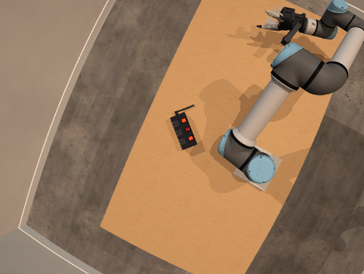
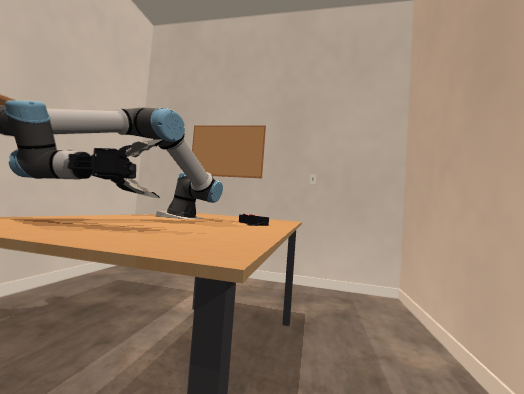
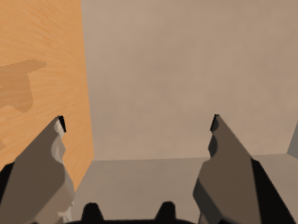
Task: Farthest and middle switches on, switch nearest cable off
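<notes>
Top view: the black rectangular power strip (image 1: 183,132) lies face up on the orange wooden table (image 1: 194,215), at about 9 o'clock from the arm's grey base plate (image 1: 276,160), with its thin black cable (image 1: 184,108) leaving the end toward 12 o'clock. Three red rocker switches run along its length; the switch nearest the cable (image 1: 183,120) and the switch farthest from the cable (image 1: 190,138) appear brighter than the middle switch (image 1: 187,129), but which positions are on cannot be told at this size. The black two-jaw gripper (image 1: 269,19) hangs well apart from the strip, toward 1 o'clock. Exterior view: the gripper hovers above the table with jaws spread, holding nothing. Wrist view: both fingers stand fully apart, with only table edge and wall between them. Judgement: no switch is contacted yet; approach and all pressing remain.
</notes>
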You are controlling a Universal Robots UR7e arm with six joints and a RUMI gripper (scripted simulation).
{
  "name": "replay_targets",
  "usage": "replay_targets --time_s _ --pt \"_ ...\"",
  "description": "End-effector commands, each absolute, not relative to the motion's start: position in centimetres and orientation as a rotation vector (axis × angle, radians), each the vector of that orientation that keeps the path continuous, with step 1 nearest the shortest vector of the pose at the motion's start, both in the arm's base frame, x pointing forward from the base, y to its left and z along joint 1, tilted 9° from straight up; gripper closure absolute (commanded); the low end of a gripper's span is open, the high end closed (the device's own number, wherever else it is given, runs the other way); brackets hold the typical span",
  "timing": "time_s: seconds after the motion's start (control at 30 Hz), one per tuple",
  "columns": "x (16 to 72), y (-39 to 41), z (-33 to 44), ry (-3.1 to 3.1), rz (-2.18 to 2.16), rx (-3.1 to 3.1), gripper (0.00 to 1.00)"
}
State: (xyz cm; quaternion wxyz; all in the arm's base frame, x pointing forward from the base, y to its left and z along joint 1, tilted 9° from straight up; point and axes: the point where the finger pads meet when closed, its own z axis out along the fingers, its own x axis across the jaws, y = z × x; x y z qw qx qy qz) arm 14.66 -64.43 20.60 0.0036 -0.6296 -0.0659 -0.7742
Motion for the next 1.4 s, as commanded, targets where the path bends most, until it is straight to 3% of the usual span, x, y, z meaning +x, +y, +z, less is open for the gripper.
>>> replay_targets --time_s 0.0,1.37 --pt "14.6 -64.4 20.7 -0.208 -2.427 -1.974 0.00" --pt "16.8 -62.7 21.2 -0.449 -2.463 -2.016 0.00"
